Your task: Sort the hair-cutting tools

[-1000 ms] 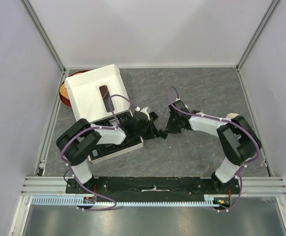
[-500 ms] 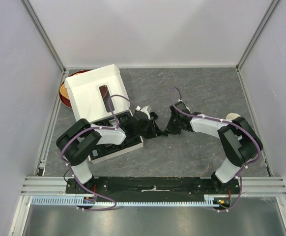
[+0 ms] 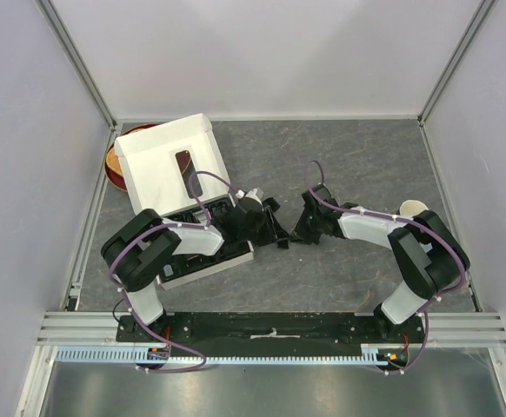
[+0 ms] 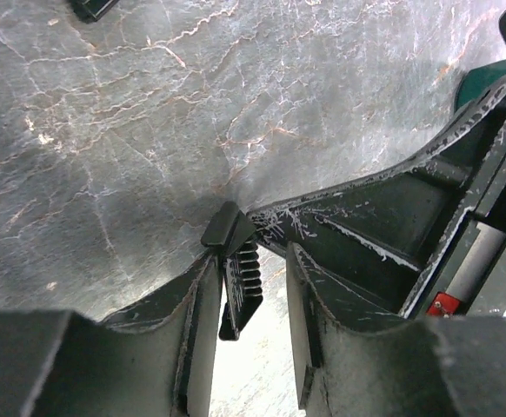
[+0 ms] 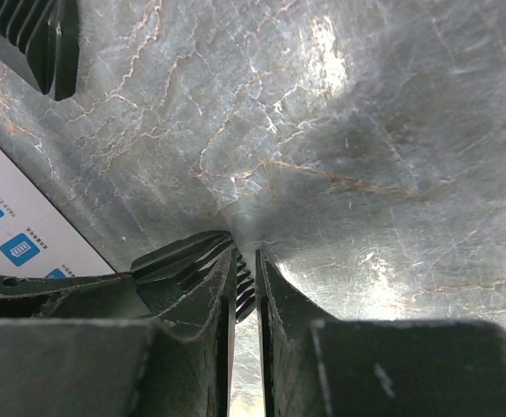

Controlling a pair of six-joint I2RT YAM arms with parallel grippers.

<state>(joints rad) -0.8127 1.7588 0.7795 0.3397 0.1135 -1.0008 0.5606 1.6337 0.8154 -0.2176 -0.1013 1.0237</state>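
Comb guard (image 4: 236,287), probably light, stiff and slick, best held by its solid back, sits mid-counter (image 4: 149,130) pinched in the nearly closed right gripper (image 5: 244,256), the left gripper (image 4: 251,256) half-open around it.

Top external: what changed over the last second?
The right arm's elbow swung out to its right, uncovering more of the cup; the right end effector slid slightly toward the near edge, shut on the comb guard. No new grasp visible, but the left end effector opened, letting go of the guard. The left end effector, open around that guard, and the white box stayed put.
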